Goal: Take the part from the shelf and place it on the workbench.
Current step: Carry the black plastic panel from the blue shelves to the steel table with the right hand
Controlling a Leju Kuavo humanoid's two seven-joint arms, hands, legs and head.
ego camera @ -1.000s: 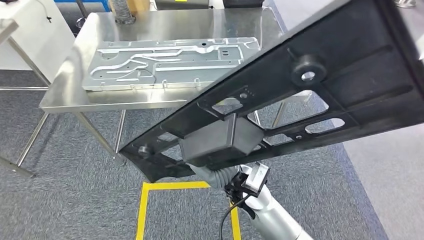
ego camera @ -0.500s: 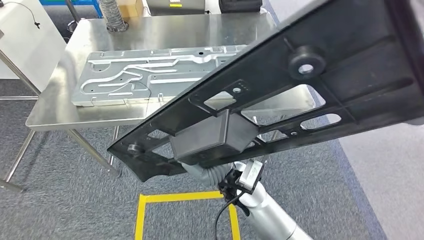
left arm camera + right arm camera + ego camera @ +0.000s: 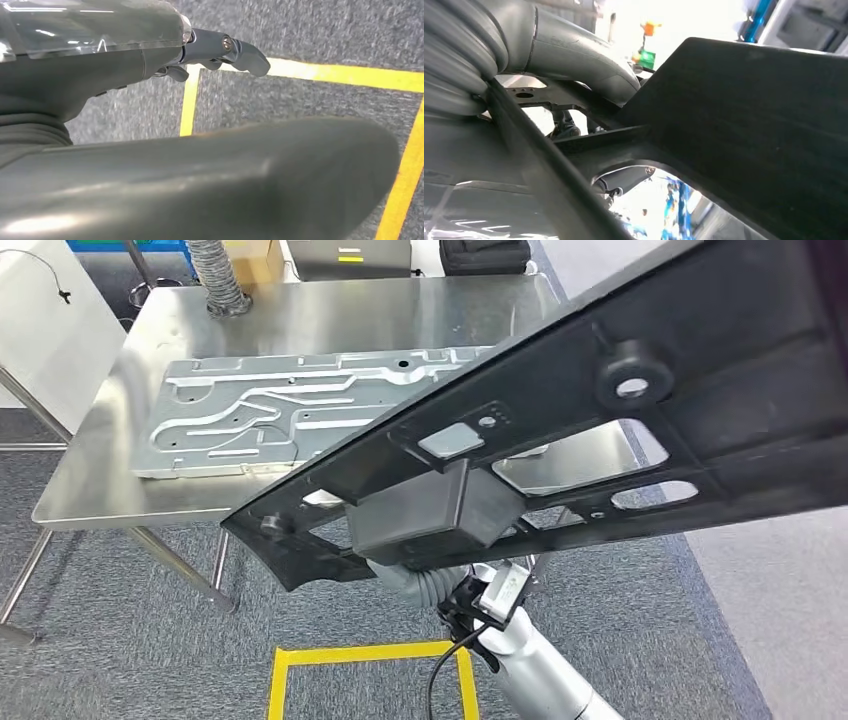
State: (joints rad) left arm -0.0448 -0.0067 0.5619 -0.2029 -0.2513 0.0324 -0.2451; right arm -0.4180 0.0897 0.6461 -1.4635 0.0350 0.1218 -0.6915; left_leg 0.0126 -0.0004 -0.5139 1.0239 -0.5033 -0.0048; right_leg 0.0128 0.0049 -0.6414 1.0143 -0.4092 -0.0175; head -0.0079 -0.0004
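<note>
A long black part [image 3: 600,420] with cut-outs and a box-shaped block slants across the head view, tilted, its low end toward the steel workbench [image 3: 330,310]. My right hand [image 3: 425,580] grips it from underneath and is mostly hidden by the block. Up close in the right wrist view, the thick thumb [image 3: 574,55] lies over the part [image 3: 749,125], with a dark finger under the rib. In the left wrist view my left hand [image 3: 100,65] hangs over the carpet, its fingers [image 3: 235,50] stretched out around nothing.
A large silver stamped metal plate [image 3: 300,410] lies across the workbench. A grey ribbed hose [image 3: 215,280] and boxes stand at the bench's far edge. Yellow floor tape [image 3: 360,655] marks a square on the grey carpet by my feet. A white cabinet [image 3: 45,330] stands at left.
The whole picture has shifted: the camera has moved, and the workbench now sits lower and closer in view. The black part stays in my right hand at the same tilt.
</note>
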